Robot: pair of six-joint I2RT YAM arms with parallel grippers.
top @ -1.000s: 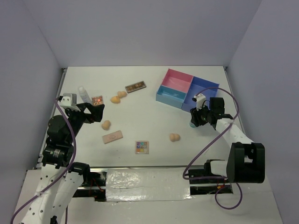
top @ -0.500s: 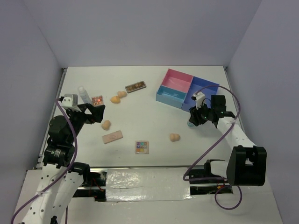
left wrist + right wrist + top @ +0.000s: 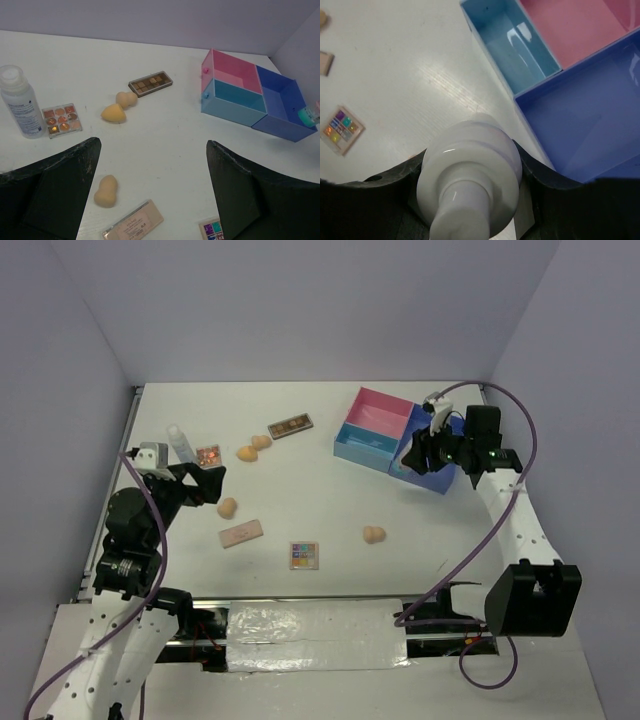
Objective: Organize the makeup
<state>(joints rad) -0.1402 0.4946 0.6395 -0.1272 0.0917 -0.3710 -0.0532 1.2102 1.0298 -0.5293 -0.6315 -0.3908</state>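
My right gripper (image 3: 421, 453) is shut on a small white bottle (image 3: 469, 169) and holds it in the air at the near-left corner of the tray's dark blue compartment (image 3: 585, 117). My left gripper (image 3: 207, 484) is open and empty, above the table (image 3: 165, 130). A second white bottle (image 3: 179, 443) stands at the left beside a small orange palette (image 3: 208, 455). Two peach sponges (image 3: 246, 453) (image 3: 262, 442) lie near the brown palette (image 3: 290, 426). Another sponge (image 3: 227, 507) lies by the pink palette (image 3: 241, 533). The multicolour palette (image 3: 304, 555) and one sponge (image 3: 374, 534) lie nearer the front.
The pink-and-blue compartment tray (image 3: 372, 443) stands at the back right; its pink (image 3: 575, 25), teal (image 3: 512, 47) and dark blue compartments hold nothing. Grey walls close the table at the back and both sides.
My right gripper has lifted the white bottle off the table and carried it back towards the tray's dark blue compartment. The left arm has hardly moved.
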